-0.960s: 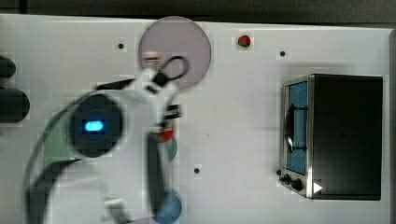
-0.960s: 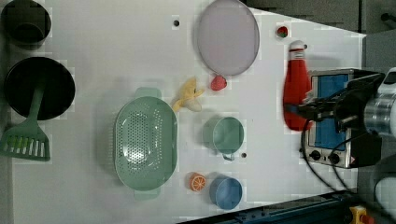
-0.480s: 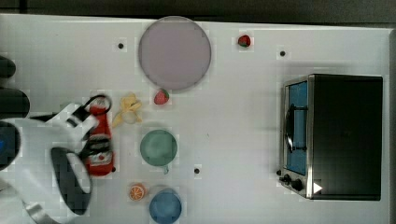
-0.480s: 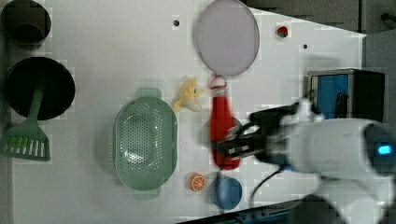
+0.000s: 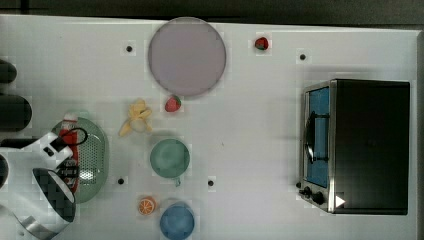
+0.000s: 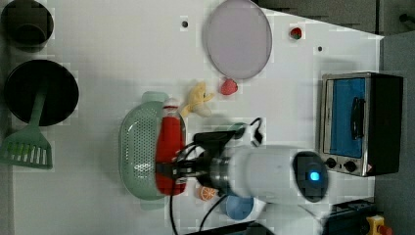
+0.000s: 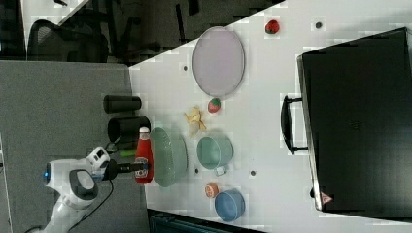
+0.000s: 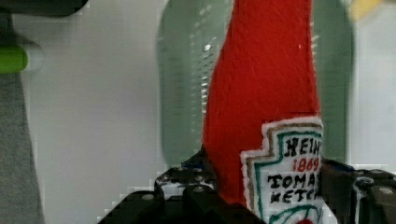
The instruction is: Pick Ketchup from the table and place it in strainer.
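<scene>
The pincer (image 6: 172, 171) is clamped on the ketchup (image 6: 169, 147), gripping the bottle at its lower, labelled part; in the wrist view the dark fingers (image 8: 187, 193) sit on either side of the label. The ketchup hangs over the strainer (image 6: 137, 147), its white cap pointing toward the far end of the basket in the left view; whether it touches the strainer cannot be told. In the top view the strainer (image 5: 95, 155) lies near the table's left edge, with the bottle (image 5: 67, 150) across it under the white arm. In the right view the ketchup (image 7: 143, 155) appears alongside the strainer (image 7: 170, 155), with the pincer (image 7: 141, 168) reaching in from the right view's left. Elsewhere on the table (image 5: 250, 125) lie a green cup (image 5: 170, 158), a blue bowl (image 5: 177, 221), an orange slice (image 5: 147, 205), a banana (image 5: 135, 117), a strawberry (image 5: 173, 103), and a lilac plate (image 5: 186, 56) near the far edge. A toaster oven (image 5: 357, 145) stands at the top view's right.
</scene>
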### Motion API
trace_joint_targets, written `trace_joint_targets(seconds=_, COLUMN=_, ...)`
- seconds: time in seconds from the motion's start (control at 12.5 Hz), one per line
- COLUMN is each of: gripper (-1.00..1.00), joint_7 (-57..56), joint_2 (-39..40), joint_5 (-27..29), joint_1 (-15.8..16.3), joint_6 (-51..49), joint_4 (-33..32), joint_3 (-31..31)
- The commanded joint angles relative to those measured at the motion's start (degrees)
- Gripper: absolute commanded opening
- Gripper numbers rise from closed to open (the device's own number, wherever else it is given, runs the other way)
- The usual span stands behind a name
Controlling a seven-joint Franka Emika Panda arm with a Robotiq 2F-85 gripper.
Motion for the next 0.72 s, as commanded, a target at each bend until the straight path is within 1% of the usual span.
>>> trace_joint_targets(seconds=0.08, gripper=0.25, joint_7=10.1, joint_2=4.9, joint_5=-4.8, joint_1=1.1, joint_6=4.8, joint_4=0.7, joint_3=-0.8)
trace_joint_targets(seconds=0.16, gripper=0.25, joint_7=10.8, joint_2=7.3, joint_5=-6.7, joint_1=1.5, joint_6=6.7, joint_4=0.5, joint_3=-1.2)
trace_joint_targets(seconds=0.24, gripper=0.31, joint_7=12.2, joint_2=9.2, joint_5=-7.5, joint_1=1.7, joint_6=9.2, joint_4=0.4, joint_3=-1.6)
trace_joint_targets(seconds=0.4, gripper=0.72, joint_7=13.0, joint_2=11.8, joint_5=-9.2, joint_1=2.1, joint_6=13.9, joint_4=0.1, joint_3=-2.3)
trace_joint_targets(seconds=0.48, gripper=1.0, joint_7=13.2, joint_2=11.9, joint_5=-9.3, joint_1=1.9, joint_6=15.0, joint_4=0.2, joint_3=-2.4)
trace_joint_targets(seconds=0.56, gripper=1.0, joint_7=14.2, joint_2=10.8, joint_5=-9.3, joint_1=1.5, joint_6=14.5, joint_4=0.2, joint_3=-2.4)
trace_joint_targets(seconds=0.72, gripper=1.0, joint_7=17.0, joint_2=5.5, joint_5=-9.1, joint_1=-0.1, joint_6=11.4, joint_4=0.3, joint_3=-2.4)
